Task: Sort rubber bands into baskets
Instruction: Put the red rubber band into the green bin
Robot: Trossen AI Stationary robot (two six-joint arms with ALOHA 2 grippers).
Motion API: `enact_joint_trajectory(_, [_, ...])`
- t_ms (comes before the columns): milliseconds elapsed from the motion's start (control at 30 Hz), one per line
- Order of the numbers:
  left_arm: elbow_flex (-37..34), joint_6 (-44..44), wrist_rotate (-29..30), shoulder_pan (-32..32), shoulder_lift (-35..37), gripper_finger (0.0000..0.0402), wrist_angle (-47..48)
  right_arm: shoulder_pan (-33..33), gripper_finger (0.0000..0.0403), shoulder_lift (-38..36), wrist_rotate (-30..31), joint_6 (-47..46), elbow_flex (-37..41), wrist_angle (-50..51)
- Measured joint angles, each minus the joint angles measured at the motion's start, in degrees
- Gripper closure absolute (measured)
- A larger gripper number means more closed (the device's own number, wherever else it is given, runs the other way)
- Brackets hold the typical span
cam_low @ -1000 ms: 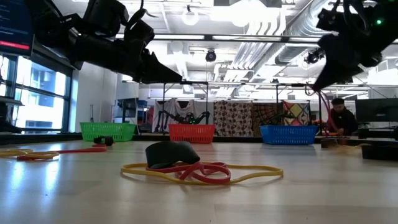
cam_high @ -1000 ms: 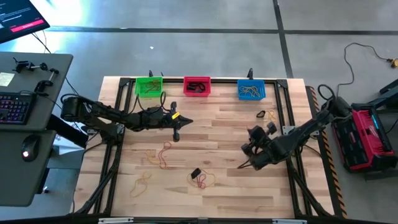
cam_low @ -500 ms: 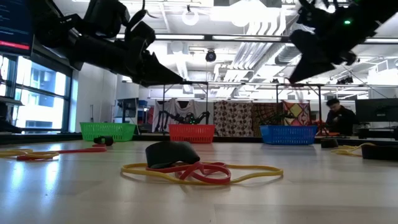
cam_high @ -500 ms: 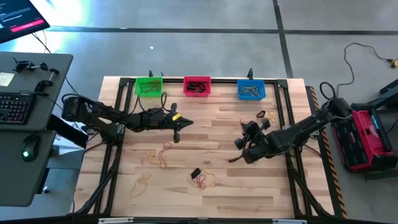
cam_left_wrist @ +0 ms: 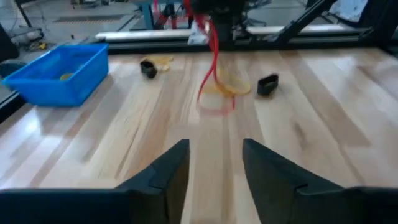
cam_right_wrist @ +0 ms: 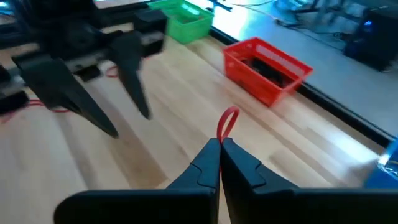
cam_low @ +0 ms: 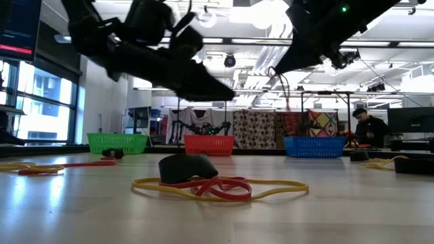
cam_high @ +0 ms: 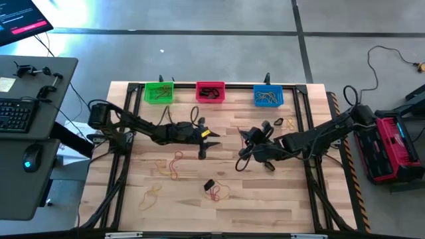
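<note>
**A:** What's changed with the right gripper (cam_right_wrist: 220,144)?

**B:** It has swung across the table (cam_high: 285,199) from the right side toward the middle. Its jaws are clenched on a red rubber band (cam_right_wrist: 226,123), and the loop sticks out just past the closed tips. In the left wrist view the same band hangs down as a long red strand (cam_left_wrist: 213,68) below that gripper.

**A:** And the left gripper (cam_high: 203,152)?

**B:** It has moved as well, further toward the middle. A second ago its fingers were pressed together; now they stand apart, released, with nothing between them, only bare wood showing in the gap. The two grippers now sit near each other, tips facing.

**A:** Where are the baskets relative to those jaws?

**B:** Beyond the right gripper's tips sits the red basket (cam_right_wrist: 266,68) with dark bands inside, and further off the green basket (cam_right_wrist: 184,18). The blue basket (cam_left_wrist: 59,72) lies off to the side ahead of the left fingers.

**A:** Loose bands?

**B:** A yellow and red tangle (cam_low: 220,188) with a black piece (cam_low: 187,167) on it lies unmoved, well short of both grippers.
</note>
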State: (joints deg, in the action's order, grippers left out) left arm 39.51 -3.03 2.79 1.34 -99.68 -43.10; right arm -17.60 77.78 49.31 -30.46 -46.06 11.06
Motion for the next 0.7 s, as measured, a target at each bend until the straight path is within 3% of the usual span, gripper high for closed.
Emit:
enact_joint_trajectory(300, [7.56,2.39,2.73,-0.41,-5.56,0.0215,0.12,-0.03,0.0403,0.02,-0.55,2.04,0.04,-2.77])
enact_joint_trajectory(700, [12.31,2.86,0.32,-0.41,-7.14,0.0206,0.94,-0.05,0.0403,0.02,-1.19,2.64,0.04,-4.77])
